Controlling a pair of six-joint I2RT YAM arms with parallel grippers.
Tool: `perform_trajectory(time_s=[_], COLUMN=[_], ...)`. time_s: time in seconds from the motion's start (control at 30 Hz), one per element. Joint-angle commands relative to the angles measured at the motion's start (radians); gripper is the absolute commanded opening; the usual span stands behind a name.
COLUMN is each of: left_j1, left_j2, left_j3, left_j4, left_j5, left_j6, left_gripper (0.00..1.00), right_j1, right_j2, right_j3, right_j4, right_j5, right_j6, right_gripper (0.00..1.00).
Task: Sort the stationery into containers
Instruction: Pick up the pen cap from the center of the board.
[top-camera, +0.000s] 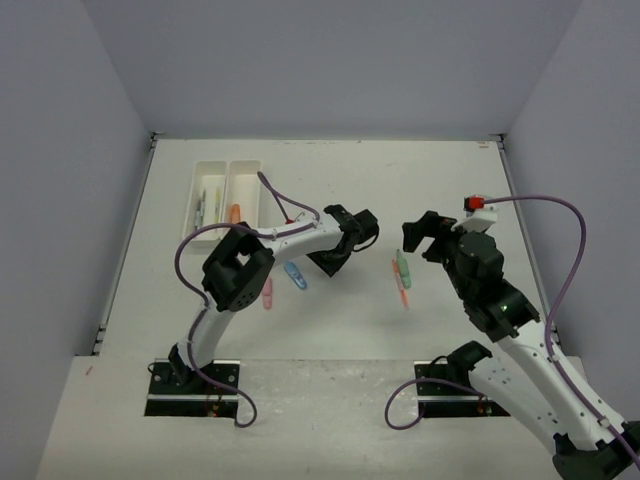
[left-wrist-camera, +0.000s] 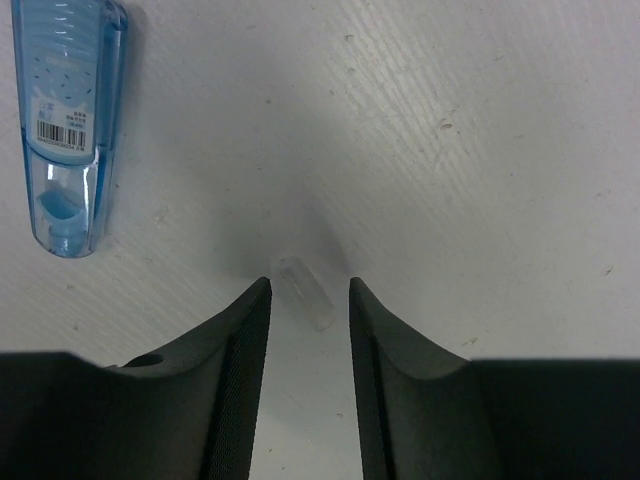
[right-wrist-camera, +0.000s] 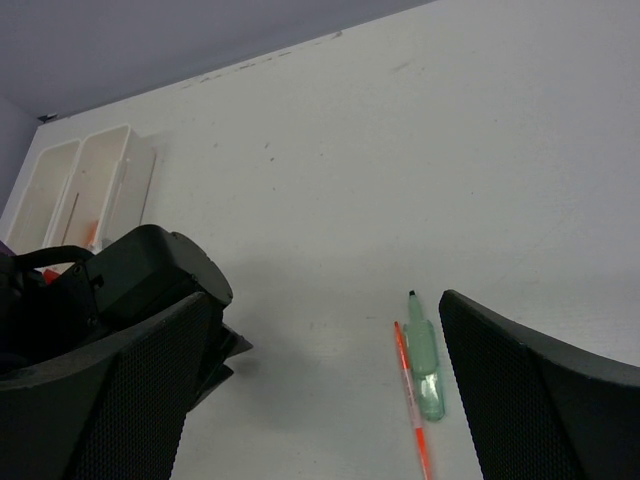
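Stationery step: picking small clear piece (left-wrist-camera: 305, 293), lying inside half-open left gripper (left-wrist-camera: 308, 288), not clamped.
Other arm: right gripper (right-wrist-camera: 325, 300) wide open, empty.
Next: close, carry to trays (top-camera: 245, 162), 10 o'clock.

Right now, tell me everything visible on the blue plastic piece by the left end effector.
The blue plastic piece is a stubby, translucent blue shell with a rounded end, a white barcode label on top and a darker blue insert showing inside near that end. It lies flat on the white table, touching nothing else, off to one side of the left end effector. The wrist view cuts off its other end.
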Motion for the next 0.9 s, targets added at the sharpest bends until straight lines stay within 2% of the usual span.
perform_trajectory(time_s=[0.0,0.13,0.23,0.33,0.43,0.53,0.57,0.6,0.63,0.7,0.73,0.8,0.83,0.87], left_j1=[0.002,0.004,0.005,0.011,0.022,0.024,0.021,0.018,0.011,-0.005,-0.005,-0.005,-0.007,-0.007], left_j2=[0.029,0.05,0.054,0.05,0.014,-0.033,-0.126,-0.136,-0.213,-0.438,-0.527,-0.728,-0.898,-1.007], left_j3=[0.001,-0.003,-0.018,-0.046,-0.096,-0.117,-0.137,-0.15,-0.187,-0.301,-0.359,-0.485,-0.586,-0.645], left_j4=[-0.022,-0.021,-0.016,0.006,0.072,0.142,0.197,0.21,0.226,0.284,0.317,0.451,0.489,0.519], left_j5=[0.011,0.037,0.044,0.049,0.052,0.01,-0.041,-0.076,-0.154,-0.303,-0.326,-0.324,-0.287,-0.245], left_j6=[-0.028,-0.017,-0.009,0.003,0.064,0.191,0.303,0.351,0.433,0.64,0.648,0.902,0.985,1.069], left_gripper=[0.38,0.33,0.23,0.02,0.0,0.0,0.0,0.0,0.0,0.0,0.0,0.0,0.0,0.0], right_j1=[-0.003,-0.003,-0.003,-0.003,-0.003,-0.002,-0.003,-0.003,-0.003,-0.003,-0.003,-0.003,-0.003,-0.003], right_j2=[-0.004,-0.002,-0.002,-0.008,-0.004,0.006,0.025,0.041,0.074,0.186,0.231,0.353,0.382,0.41], right_j3=[-0.006,-0.004,-0.004,-0.007,-0.009,-0.012,-0.011,-0.011,0.007,0.071,0.098,0.147,0.149,0.139], right_j4=[0.04,0.041,0.041,0.041,0.045,0.058,0.071,0.073,0.049,-0.041,-0.081,-0.204,-0.231,-0.256], right_j5=[0.001,-0.001,-0.004,-0.001,-0.01,-0.056,-0.106,-0.128,-0.139,-0.134,-0.126,-0.142,-0.159,-0.157], right_j6=[0.001,0.001,0.001,0.0,-0.003,-0.016,-0.042,-0.045,-0.052,-0.054,-0.045,-0.027,-0.02,-0.003], right_gripper=[0.98,0.98,0.97,0.97,0.97,0.96,0.96,0.96,0.97,0.97,0.97,0.97,0.96,0.91])
